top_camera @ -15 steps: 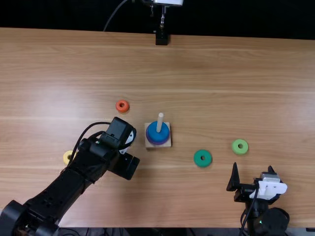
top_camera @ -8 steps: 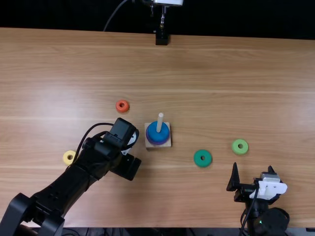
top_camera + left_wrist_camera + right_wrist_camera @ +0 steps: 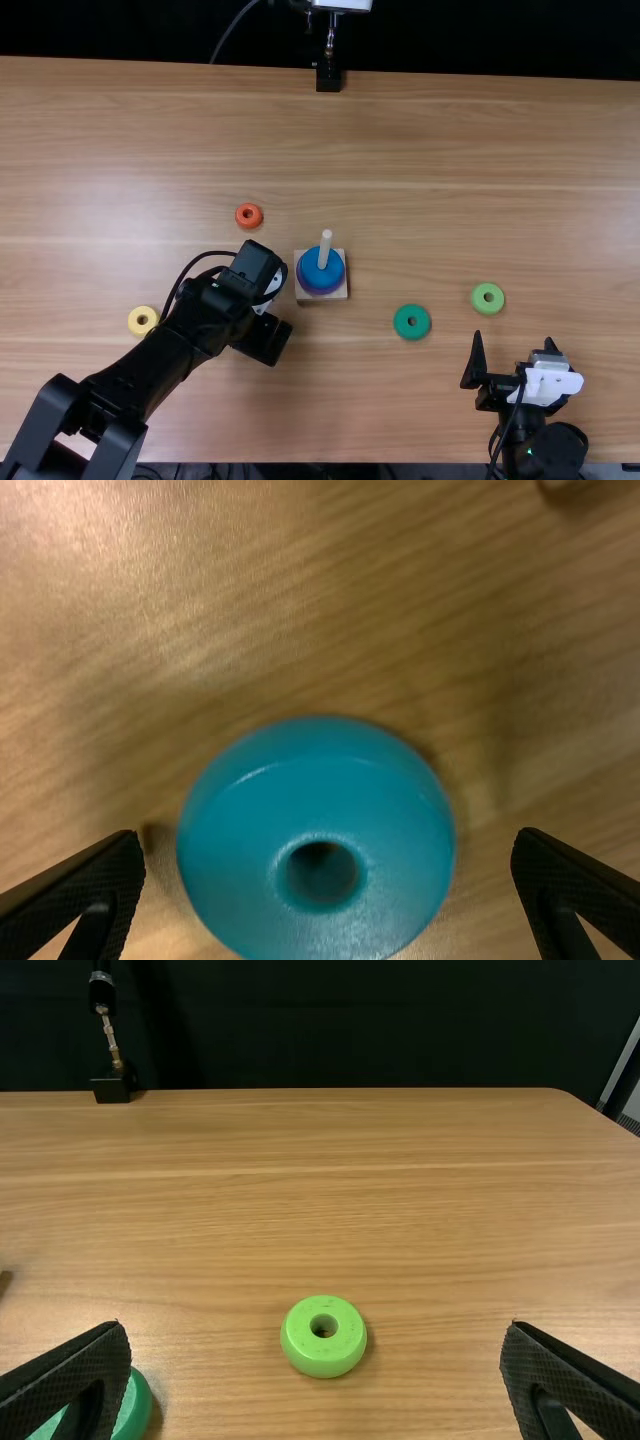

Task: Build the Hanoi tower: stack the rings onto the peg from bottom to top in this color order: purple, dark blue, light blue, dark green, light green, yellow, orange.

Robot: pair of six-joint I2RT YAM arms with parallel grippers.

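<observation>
My left gripper (image 3: pixel 262 338) is low over the table, left of the peg base (image 3: pixel 321 299); in the left wrist view the same gripper (image 3: pixel 330 842) stands open, a finger on each side of a light blue ring (image 3: pixel 240 855) on the wood. Around the upright peg (image 3: pixel 326 243) lie a purple ring (image 3: pixel 319 290) and, above it, a dark blue ring (image 3: pixel 312 266). A dark green ring (image 3: pixel 401 322), light green ring (image 3: pixel 488 298), yellow ring (image 3: pixel 136 321) and orange ring (image 3: pixel 249 216) lie separately. My right gripper (image 3: pixel 513 342) is open at the front right; its wrist view shows this gripper (image 3: pixel 316 1327) too.
A black stand (image 3: pixel 328 78) is at the far table edge. The left arm reaches over the table's front left, close beside the yellow ring. Wooden tabletop (image 3: pixel 420 180) extends behind the rings.
My left gripper has shifted slightly to the right and its arm has changed posture, the elbow showing more. The right arm and the rings in the top view have stayed put.
</observation>
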